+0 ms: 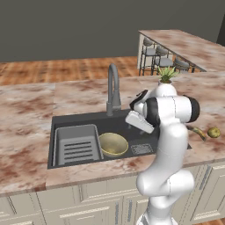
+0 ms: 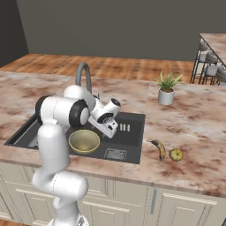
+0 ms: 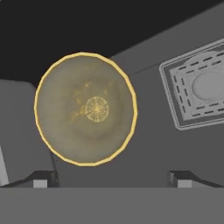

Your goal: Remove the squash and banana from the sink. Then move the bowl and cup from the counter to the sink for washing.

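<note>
You've got the worktop, pink-brown marble, wrapping the sink, a dark grey basin w/ a ribbed tray insert at its 9 o'clock end and the gooseneck faucet at 12 o'clock on the back rim. In the left base view the arm rises from approx 5 o'clock, elbow folded at the sink's 3 o'clock edge, forearm reaching back over the basin. The wrist tips down, so the hand looks nearly straight into the sink.

Bowl sits upright inside the sink, just beside the tray insert, w/ the drain grate at its 3 o'clock. In the hand view the bowl is seen from above, its rim a full circle, w/ the drain grate at 2 o'clock. The two fingertips stand wide apart at the bottom of that view, nothing between them, hanging above the bowl w/o touching it.

Banana lies on the worktop at 3 o'clock of the sink, close beside the rim. Squash rests just beside it, further out. Potted plant stands near the back, approx 1 o'clock from the sink.
</note>
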Robot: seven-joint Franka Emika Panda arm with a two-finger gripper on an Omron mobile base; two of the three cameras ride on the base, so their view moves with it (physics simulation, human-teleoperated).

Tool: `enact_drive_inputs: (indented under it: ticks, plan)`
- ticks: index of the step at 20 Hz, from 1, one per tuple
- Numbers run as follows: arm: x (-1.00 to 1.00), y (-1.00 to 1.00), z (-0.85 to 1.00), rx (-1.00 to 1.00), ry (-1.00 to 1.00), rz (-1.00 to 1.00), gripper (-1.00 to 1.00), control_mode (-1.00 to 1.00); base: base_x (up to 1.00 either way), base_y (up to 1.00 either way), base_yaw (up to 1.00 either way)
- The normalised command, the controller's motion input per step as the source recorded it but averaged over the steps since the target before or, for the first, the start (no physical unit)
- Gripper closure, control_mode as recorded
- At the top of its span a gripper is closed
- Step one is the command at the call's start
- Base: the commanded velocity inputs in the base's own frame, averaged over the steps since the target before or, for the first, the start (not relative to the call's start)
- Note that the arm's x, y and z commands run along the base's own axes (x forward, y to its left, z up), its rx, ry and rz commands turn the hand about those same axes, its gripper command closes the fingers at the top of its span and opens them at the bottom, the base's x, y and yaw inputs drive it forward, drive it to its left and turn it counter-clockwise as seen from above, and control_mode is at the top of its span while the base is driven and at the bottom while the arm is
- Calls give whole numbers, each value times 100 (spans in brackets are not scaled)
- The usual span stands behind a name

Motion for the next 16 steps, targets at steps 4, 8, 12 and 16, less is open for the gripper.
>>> enact_drive_inputs:
  ticks: [4, 8, 12, 16]
  plan:
    - [-32, 0, 32, -7, -1, 1, -100, -100, 0, 0, 0]
    - [-30, 0, 32, -9, -1, 0, -100, -100, 0, 0, 0]
    - [-29, 1, 31, -7, 0, 0, -100, -100, 0, 0, 0]
    - [-30, 6, 30, -1, 0, 0, -100, -100, 0, 0, 0]
